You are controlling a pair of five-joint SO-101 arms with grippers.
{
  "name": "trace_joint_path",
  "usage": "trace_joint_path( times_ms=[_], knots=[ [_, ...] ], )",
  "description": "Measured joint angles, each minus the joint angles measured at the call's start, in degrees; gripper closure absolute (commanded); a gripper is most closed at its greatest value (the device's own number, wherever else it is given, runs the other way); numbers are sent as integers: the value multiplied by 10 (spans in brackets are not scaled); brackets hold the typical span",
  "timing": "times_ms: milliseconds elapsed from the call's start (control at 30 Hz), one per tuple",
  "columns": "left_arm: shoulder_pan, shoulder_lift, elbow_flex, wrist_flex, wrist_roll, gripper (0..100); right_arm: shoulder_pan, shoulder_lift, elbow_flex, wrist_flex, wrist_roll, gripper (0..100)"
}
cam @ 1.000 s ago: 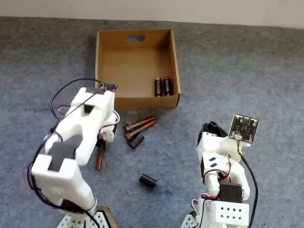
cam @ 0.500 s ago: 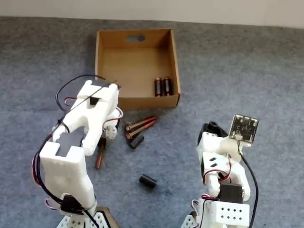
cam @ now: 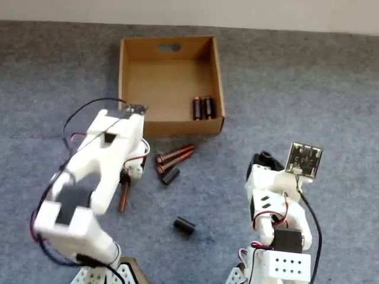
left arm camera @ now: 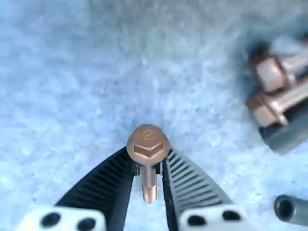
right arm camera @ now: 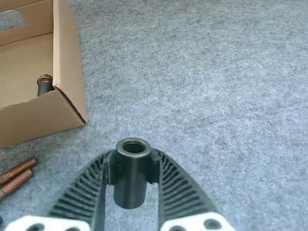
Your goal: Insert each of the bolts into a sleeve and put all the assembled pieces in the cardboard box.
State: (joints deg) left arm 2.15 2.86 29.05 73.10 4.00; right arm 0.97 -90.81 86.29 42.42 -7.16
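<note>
The left pincer (left arm camera: 147,162) clamps a copper bolt (left arm camera: 147,143) just under its head. In the high view the left arm (cam: 100,163) covers the fingers, and only the bolt's shank shows against the grey tabletop (cam: 284,89). The right pincer (right arm camera: 131,163) grips a black sleeve (right arm camera: 131,185). The cardboard box (right arm camera: 62,103) is cut off there, with one assembled piece (right arm camera: 44,85) peeking out; the high view shows two.

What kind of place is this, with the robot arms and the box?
Probably a robot practice bench. On a grey carpet-like surface, the left gripper holds a bolt and the right gripper a sleeve, with a cardboard box nearby for finished pieces.
</note>
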Motion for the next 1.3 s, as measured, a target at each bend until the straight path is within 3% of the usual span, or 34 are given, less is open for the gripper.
trace_joint_path(
  times_ms=[233, 567, 700, 967, 1300],
  knots=[
    [0, -251, 86, -41, 0, 993, -7, 0, 0, 3, 0, 992],
    [36, -541, 95, -93, 0, 993, -157, 0, -30, -2, 0, 991],
    [59, -629, 95, -122, 0, 992, -185, -1, -32, -63, 0, 991],
    [162, -689, 95, -150, 0, 992, -199, -1, -32, -222, 0, 991],
    [237, -689, 95, -338, 0, 992, -274, -1, -32, -279, 0, 991]
  ],
)
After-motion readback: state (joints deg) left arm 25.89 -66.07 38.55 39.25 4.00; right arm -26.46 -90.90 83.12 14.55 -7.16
